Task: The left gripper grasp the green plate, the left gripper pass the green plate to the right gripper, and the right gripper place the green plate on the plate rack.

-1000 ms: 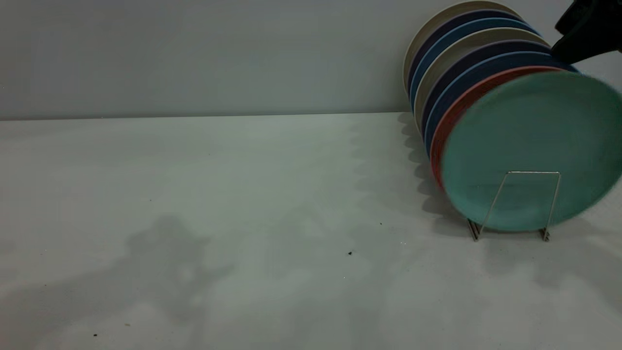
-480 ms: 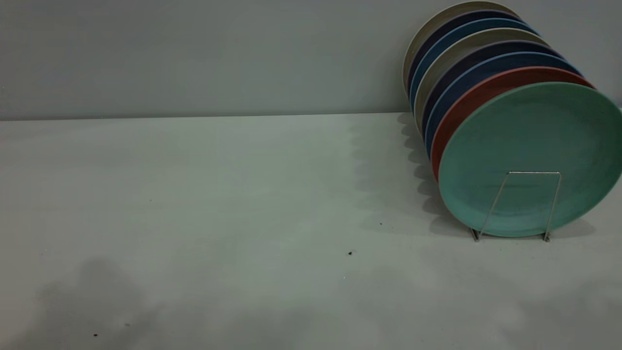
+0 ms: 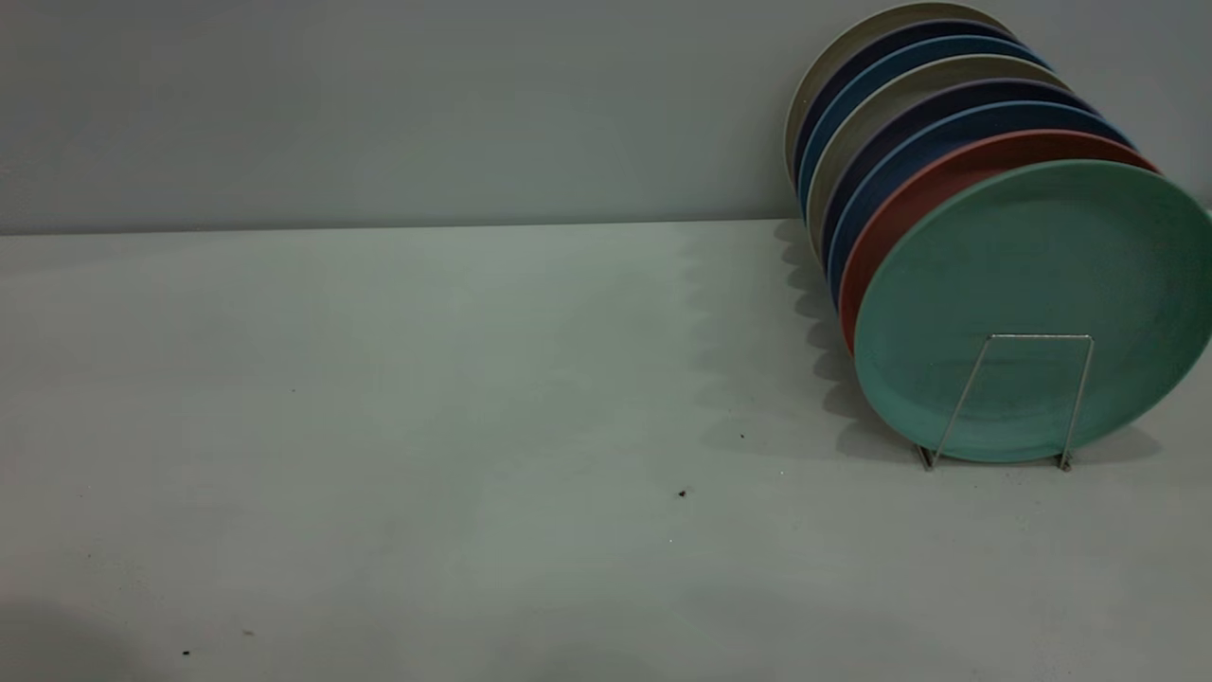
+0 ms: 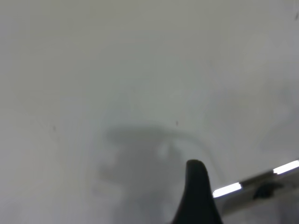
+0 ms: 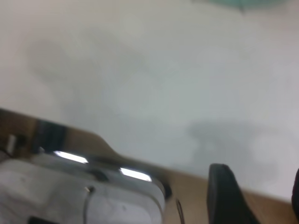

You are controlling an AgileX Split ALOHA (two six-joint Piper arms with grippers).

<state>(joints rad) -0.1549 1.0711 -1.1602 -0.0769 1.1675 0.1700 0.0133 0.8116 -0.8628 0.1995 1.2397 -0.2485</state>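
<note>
Pale grey wall stood behind a wide white bench [image 3: 426, 398], and neither claw appeared in the exterior view at all. Starting from the claws: the left claw [image 4: 198, 196] showed only as one dark tapered finger at the lower middle of its wrist view, hanging above bare bench with its own shadow beneath, gripping nothing; with the second finger out of frame, I could not tell whether it was open or closed. The right claw [image 5: 254, 196] showed a dark finger at the lower right of its wrist view and a sliver of another at the right edge, a clear gap between them and nothing held, so it stood open above the bench edge. Outward from there, the green plate [image 3: 1032, 303] sat at the right of the exterior frame, on edge at the front of the row and tipped back against a salmon-pink plate [image 3: 909, 204], with dark blue plates [image 3: 885, 142] and cream ones behind. A wire loop of the plate rack [image 3: 1037, 336] crossed its lower face, which I judged was what kept it from sliding forward. With the plate racked and both claws clear, the task looked complete.
</note>
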